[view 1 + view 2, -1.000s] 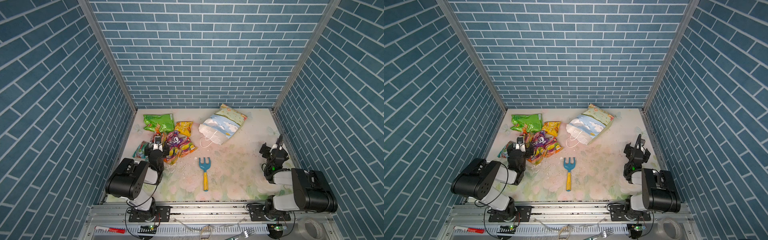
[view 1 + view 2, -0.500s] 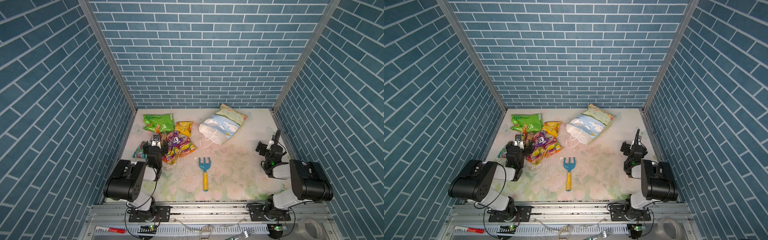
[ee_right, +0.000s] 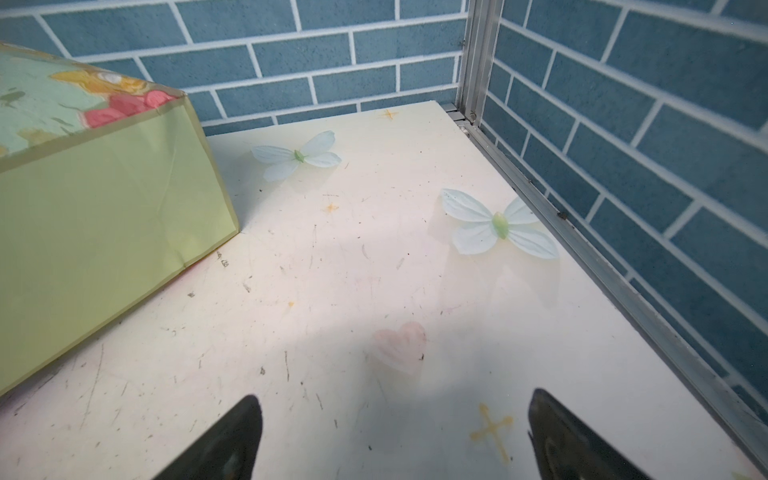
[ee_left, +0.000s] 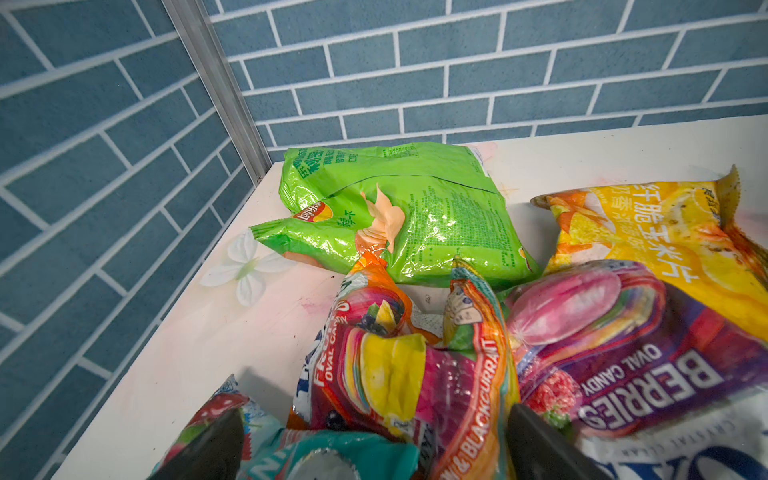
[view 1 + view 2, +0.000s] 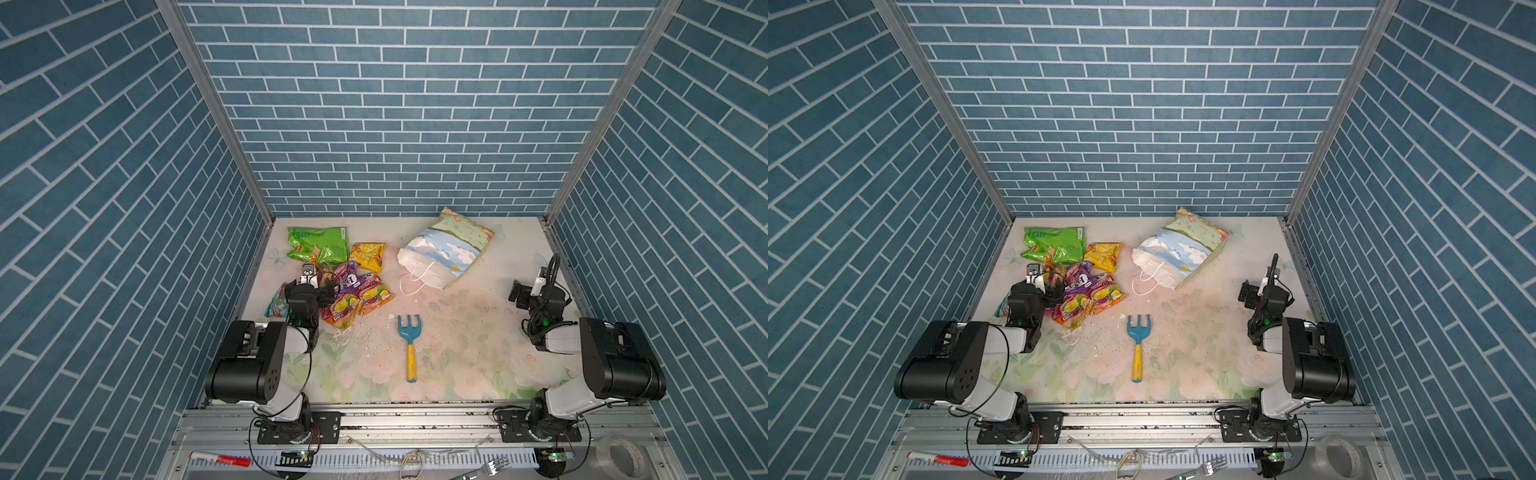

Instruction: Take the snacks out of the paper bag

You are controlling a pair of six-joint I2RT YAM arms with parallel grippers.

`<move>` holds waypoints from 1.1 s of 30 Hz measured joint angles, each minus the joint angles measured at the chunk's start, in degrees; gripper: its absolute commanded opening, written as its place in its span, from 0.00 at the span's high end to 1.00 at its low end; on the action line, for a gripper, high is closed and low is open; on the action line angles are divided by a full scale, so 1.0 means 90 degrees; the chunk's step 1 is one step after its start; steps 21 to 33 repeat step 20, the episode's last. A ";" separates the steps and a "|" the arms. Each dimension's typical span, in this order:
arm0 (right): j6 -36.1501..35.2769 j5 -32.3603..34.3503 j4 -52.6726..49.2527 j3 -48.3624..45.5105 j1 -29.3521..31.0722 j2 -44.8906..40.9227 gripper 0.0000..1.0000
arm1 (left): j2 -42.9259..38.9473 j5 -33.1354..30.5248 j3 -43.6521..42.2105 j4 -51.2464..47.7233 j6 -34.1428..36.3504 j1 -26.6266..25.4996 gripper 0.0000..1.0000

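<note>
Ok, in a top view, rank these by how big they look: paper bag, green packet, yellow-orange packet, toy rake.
1. paper bag, clearly the largest.
2. green packet.
3. toy rake and yellow-orange packet: not ranked. The rake is longer but thin, the packet shorter but wider.

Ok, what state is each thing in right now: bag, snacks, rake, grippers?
paper bag, lying on its side, inside hidden
green packet, out, lying flat
yellow packet, out, lying flat
purple packet, out, crumpled among others
teal packet, out, partly hidden
toy rake, lying flat
left gripper, open, nothing held
right gripper, open, empty
</note>
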 measured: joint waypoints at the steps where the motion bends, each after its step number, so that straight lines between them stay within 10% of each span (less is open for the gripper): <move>1: -0.0002 0.0000 0.0000 0.0000 0.0000 0.0000 0.01 | 0.0000 0.0061 0.0000 -0.0005 -0.0007 0.0029 0.01; 33: -0.0117 -0.0143 -0.0117 0.0080 0.0002 0.0000 0.01 | -0.0002 0.0886 0.0058 -0.0294 0.0041 0.0129 0.00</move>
